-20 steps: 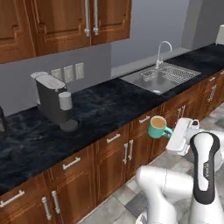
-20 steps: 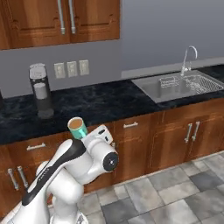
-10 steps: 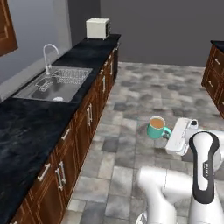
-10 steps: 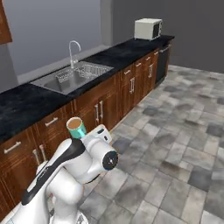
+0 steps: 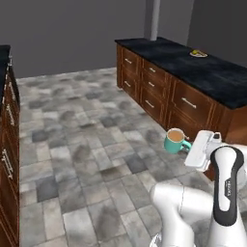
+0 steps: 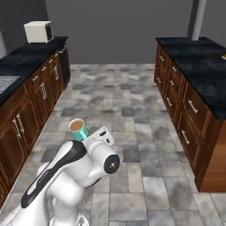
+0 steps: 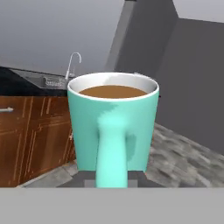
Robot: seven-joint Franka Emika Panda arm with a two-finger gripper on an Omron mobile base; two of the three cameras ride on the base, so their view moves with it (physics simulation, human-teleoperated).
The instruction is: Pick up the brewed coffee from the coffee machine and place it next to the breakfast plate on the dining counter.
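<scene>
Teal and glossy, the small ceramic-looking mug of brewed coffee (image 7: 113, 131) sits upright with the pincer (image 5: 189, 147) pinching its side handle, carried at the arm's end above the grey stone-tiled floor (image 5: 87, 140), well apart from any desk. The light brown liquid lies level just under the white inner rim, so nothing looks spilled.

What has changed is the whole outlook, not the mug: half a second ago both base views looked along the sink run, and a second ago at the tall dark coffee machine on its black top. Now the base has swung round, and the long black marbled dining desk (image 5: 207, 72) with its reddish-brown wooden drawer fronts stands ahead to the right in the left base view and along the right edge of the right base view. The mug keeps the same place before the arm throughout. I judge the pick-up done and the carry well under way, with the approach and the set-down still to come.

Far along that dark top lies a small round plate (image 5: 196, 53), too small here to make out its food; it is likely the breakfast plate. Across the aisle runs the other wooden cabinet row (image 6: 31, 88), with a cream boxy microwave (image 6: 39, 32) on top. In the hand view a curved metal tap (image 7: 73, 63) rises behind the mug
</scene>
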